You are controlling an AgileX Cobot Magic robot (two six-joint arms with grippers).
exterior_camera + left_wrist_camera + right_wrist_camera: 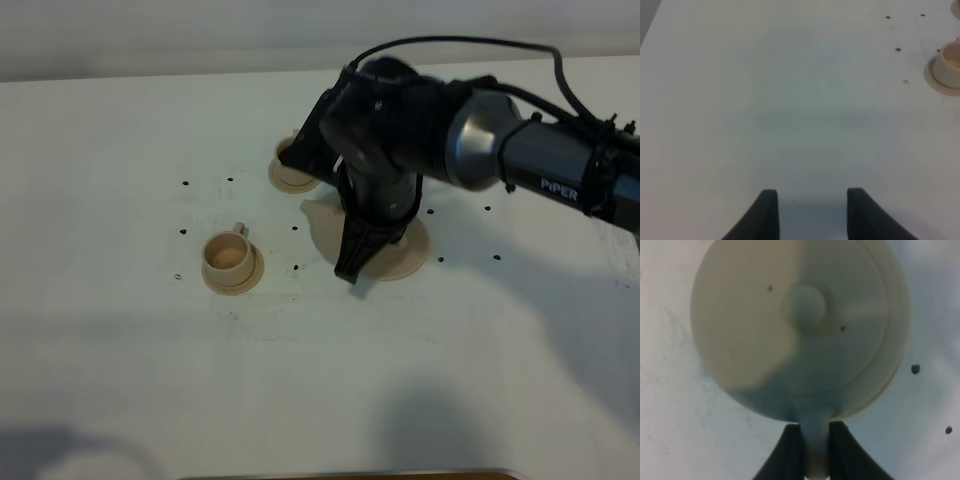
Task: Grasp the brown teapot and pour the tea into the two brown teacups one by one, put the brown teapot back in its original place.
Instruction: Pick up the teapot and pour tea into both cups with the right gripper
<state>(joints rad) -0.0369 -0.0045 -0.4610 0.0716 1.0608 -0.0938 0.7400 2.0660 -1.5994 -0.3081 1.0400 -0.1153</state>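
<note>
The brown teapot (800, 340) fills the right wrist view from above, with its knobbed lid. My right gripper (816, 440) is shut on its loop handle. From the high camera, the right arm covers most of the teapot (318, 212), and only the spout side shows. It sits over its wide saucer (408, 258), with the gripper (352, 265) at the saucer's near edge. One teacup (230, 258) stands on its small saucer to the left. The other teacup (290, 165) is behind, partly hidden by the arm. My left gripper (812, 205) hangs over bare table with its fingers apart and nothing between them.
The white table (120, 120) carries small black dots around the tea set. The near teacup (947, 67) shows at the edge of the left wrist view. A dark strip lies along the front table edge (350, 474).
</note>
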